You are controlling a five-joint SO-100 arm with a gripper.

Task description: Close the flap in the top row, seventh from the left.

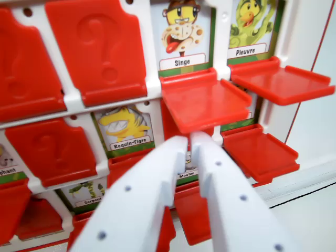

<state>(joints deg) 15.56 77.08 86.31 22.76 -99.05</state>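
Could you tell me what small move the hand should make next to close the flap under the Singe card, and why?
Probably a short push up and forward. The hand, fingers nearly together, sits just below the open flap, which sticks out flat beneath the Singe card. Lifting its front edge should swing it shut over the card.

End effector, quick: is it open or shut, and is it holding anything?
End effector: nearly shut, its white fingers almost touching at the tips, holding nothing, just below the open Singe flap.

Beneath me I see a pale white tabletop, crossed by a thin dark line. Directly on it rests the white plastic game board with red hinged flaps, its base meeting the surface.
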